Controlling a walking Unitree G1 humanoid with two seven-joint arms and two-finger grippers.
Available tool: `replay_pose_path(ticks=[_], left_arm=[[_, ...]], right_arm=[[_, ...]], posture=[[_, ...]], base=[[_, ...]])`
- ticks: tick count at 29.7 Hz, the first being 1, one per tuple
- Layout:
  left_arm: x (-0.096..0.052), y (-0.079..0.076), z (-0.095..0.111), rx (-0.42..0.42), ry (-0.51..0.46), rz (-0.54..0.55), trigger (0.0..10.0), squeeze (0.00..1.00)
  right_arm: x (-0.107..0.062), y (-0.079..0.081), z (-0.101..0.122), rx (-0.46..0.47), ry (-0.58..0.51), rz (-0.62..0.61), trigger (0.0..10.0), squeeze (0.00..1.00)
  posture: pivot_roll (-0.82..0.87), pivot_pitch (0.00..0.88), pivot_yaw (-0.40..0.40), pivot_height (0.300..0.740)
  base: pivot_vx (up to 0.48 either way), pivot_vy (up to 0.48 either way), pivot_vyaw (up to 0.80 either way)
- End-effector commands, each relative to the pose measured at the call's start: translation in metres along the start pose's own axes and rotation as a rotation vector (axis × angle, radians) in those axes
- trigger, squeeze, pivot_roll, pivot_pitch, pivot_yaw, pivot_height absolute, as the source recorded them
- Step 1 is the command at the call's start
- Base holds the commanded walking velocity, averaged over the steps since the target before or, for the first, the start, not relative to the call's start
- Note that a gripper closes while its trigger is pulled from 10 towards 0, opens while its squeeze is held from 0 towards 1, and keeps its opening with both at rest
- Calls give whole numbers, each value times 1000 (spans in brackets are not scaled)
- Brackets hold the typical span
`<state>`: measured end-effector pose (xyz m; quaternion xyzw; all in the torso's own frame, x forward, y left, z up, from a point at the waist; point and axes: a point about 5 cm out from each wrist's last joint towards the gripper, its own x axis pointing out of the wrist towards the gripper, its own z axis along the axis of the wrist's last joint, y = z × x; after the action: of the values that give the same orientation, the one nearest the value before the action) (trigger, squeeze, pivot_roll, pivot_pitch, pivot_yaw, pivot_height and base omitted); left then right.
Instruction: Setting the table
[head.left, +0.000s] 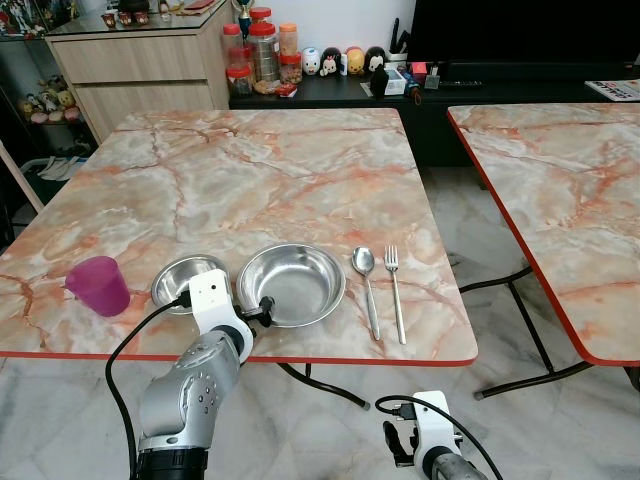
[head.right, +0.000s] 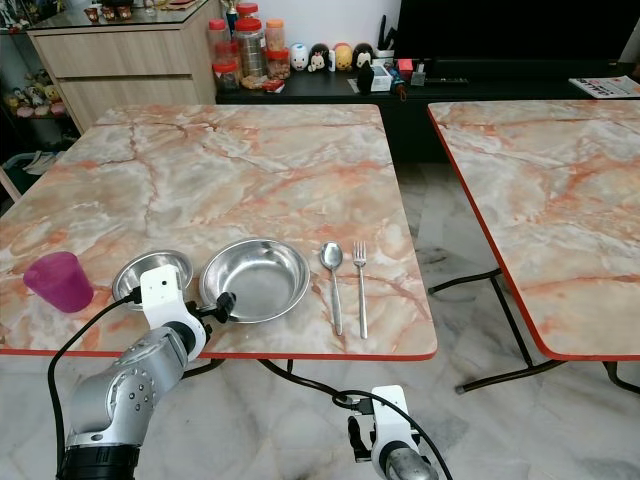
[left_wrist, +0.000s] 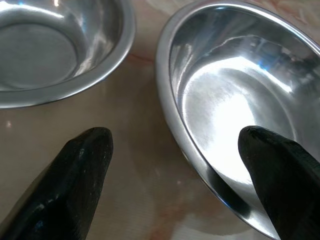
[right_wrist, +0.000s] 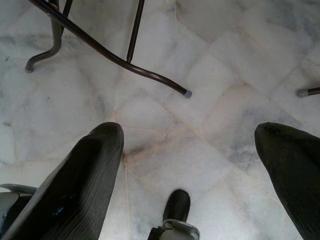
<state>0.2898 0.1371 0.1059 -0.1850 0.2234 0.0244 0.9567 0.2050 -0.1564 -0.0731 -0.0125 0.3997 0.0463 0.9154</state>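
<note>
The step in hand is judged to be the placing or adjusting of the large steel bowl (head.left: 291, 283), which lies near the front edge of the marbled surface (head.left: 260, 170), between the small steel bowl (head.left: 188, 279) and the spoon (head.left: 364, 276), with the fork (head.left: 394, 280) just beyond the spoon. The left end effector (left_wrist: 175, 165) is seen spread wide at the near rim of the large bowl, one finger over the polished inside and the other above the bare surface between the two bowls; nothing is clamped. The next move, if the bowl is to be shifted, would call for the fingers to be closed on that thin rolled rim; if it is taken as placed, the arm need only be drawn back. Both bowls are round, shallow and mirror-bright, and are expected to be slippery. A translucent purple plastic cup (head.left: 98, 285) stands upright beside the small bowl. The surface is glossy, veined in orange and grey, with a red edge. The right end effector (right_wrist: 187, 165) hangs spread wide over the pale tiled floor (right_wrist: 210, 60).
</note>
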Motion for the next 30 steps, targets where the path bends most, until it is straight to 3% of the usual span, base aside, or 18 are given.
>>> replay_pose_path(ticks=[1, 23, 24, 25, 26, 30], left_arm=[[3, -1, 3, -7, -8, 22, 10000, 0], [12, -4, 3, -15, 1, 64, 10000, 0], [12, -4, 3, -15, 0, 63, 9176, 0], [12, -4, 3, -13, -2, 63, 4275, 0], [13, -3, 4, -14, -2, 66, 0, 0], [13, 1, 5, -20, -5, 87, 0, 0]], right_arm=[[-1, -1, -1, 21, 2, -6, 10000, 0], [-1, -2, -2, 25, 7, -7, 10000, 0], [-1, -2, -2, 24, 7, -6, 10000, 0], [-1, -2, -2, 23, 8, -6, 10000, 0], [-1, -2, -2, 23, 8, -6, 10000, 0], [-1, -1, -2, 23, 7, -7, 10000, 0]], posture=[[103, 0, 25, 736], [98, 0, 26, 736], [98, 0, 26, 736], [98, 0, 26, 736], [98, 0, 26, 736], [98, 0, 26, 736]], base=[[0, 0, 0], [0, 0, 0], [0, 0, 0], [0, 0, 0], [0, 0, 0], [0, 0, 0]])
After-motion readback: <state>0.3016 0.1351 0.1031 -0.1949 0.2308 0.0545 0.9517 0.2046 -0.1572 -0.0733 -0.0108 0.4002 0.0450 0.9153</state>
